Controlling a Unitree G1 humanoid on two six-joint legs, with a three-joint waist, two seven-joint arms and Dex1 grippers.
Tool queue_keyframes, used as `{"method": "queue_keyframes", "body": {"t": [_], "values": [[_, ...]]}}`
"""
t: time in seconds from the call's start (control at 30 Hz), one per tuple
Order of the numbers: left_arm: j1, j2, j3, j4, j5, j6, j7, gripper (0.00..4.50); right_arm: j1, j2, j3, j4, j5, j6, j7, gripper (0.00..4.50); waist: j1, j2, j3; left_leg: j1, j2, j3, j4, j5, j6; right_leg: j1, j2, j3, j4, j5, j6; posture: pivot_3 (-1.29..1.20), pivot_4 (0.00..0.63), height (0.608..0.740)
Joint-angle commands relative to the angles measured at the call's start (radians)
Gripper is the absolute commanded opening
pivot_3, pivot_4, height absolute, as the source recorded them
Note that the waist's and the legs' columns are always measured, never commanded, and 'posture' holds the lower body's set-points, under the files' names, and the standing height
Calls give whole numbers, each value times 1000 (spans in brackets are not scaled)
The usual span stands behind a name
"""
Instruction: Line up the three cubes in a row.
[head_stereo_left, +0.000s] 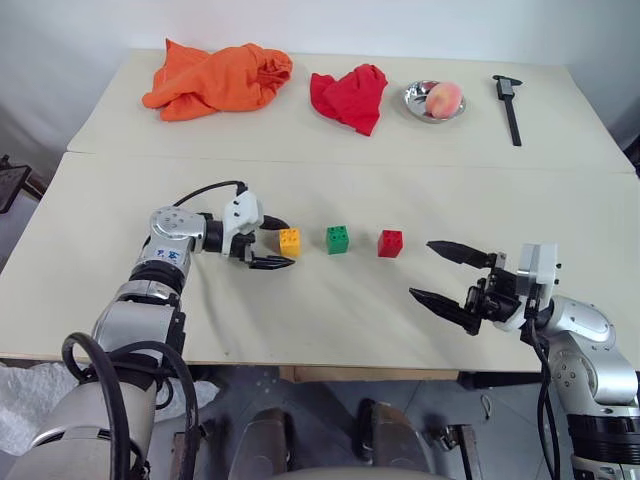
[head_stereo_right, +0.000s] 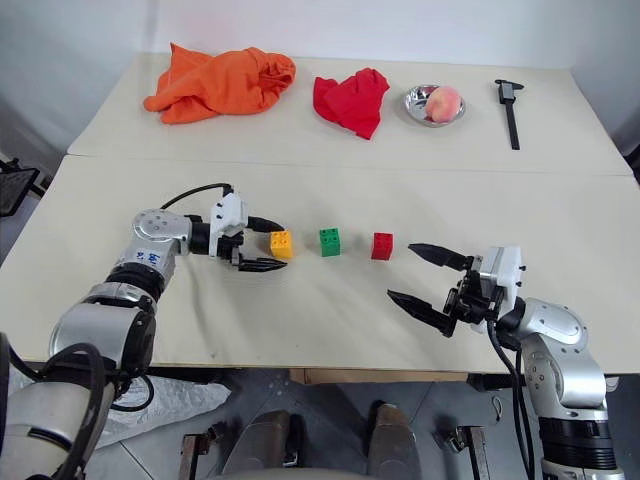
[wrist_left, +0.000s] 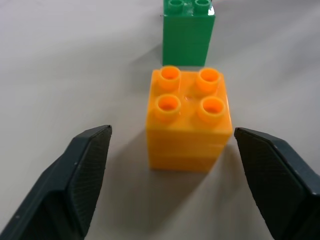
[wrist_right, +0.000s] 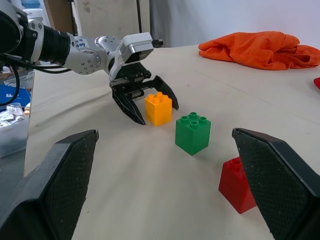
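our left gripper (head_stereo_left: 272, 243) is spread open around the yellow-orange cube (head_stereo_left: 289, 241), fingers clear of both sides, with the green cube (head_stereo_left: 337, 239) then red cube (head_stereo_left: 390, 243) straight beyond in one row, open right gripper (head_stereo_left: 442, 275) farther off.

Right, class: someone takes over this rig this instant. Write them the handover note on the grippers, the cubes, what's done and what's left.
Left gripper: open, fingers either side of the yellow-orange cube, not touching it.
Right gripper: open, empty, off to the right of the red cube.
Cubes: yellow-orange, green cube, red, upright with gaps between, in a row on the table.
Done: the row looks formed.
Left: probably just draw the left gripper away without nudging the cube.
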Motion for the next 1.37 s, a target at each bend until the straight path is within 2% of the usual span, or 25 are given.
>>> {"method": "queue_keyframes", "body": {"t": [0.03,0.4,0.5,0.6,0.77,0.97,1.07,1.13,1.37], "values": [[-19,-10,11,-5,17,-15,55,4008,-6,-18,-19,-35,25,7,0,4500,0,0,0,0,0,0,0,0,0,0,0,0,0,0,0,0,150,740],[-33,13,16,8,57,-11,138,4008,-10,-29,-23,-39,30,18,3,4500,0,0,0,0,0,0,0,0,0,0,0,0,1,0,0,0,150,740],[-28,22,33,-2,34,-25,75,4008,-12,-31,-21,-38,31,20,6,4500,-1,0,0,0,0,0,0,0,0,0,0,0,1,0,0,0,150,740],[-8,54,69,-37,-18,-39,-59,4008,-21,-46,-19,-22,32,23,32,4500,-3,0,0,0,0,0,0,0,0,0,0,0,0,0,0,0,150,740],[95,123,139,-165,-129,-47,-213,4008,-81,-68,-6,90,5,-15,110,4500,-19,0,0,0,0,0,0,0,0,0,0,0,0,0,0,0,150,740],[322,216,230,-405,-265,81,-229,4008,-254,-68,7,359,-14,-76,255,4500,-30,0,0,1,1,0,0,0,0,0,0,1,1,0,0,0,150,740],[445,259,291,-556,-344,194,-196,4008,-388,-57,23,536,-29,-111,339,4500,-36,0,0,1,1,0,1,0,0,0,0,1,1,0,0,0,150,740],[476,270,314,-625,-371,254,-149,4008,-443,-49,41,608,-54,-145,377,4500,-35,0,0,1,1,-1,1,0,0,0,0,1,2,0,0,0,150,740],[541,266,336,-769,-394,298,-45,4008,-511,-44,61,717,-97,-195,426,4500,-29,0,0,1,0,-1,1,0,0,0,-1,1,2,0,0,0,150,740]]}}
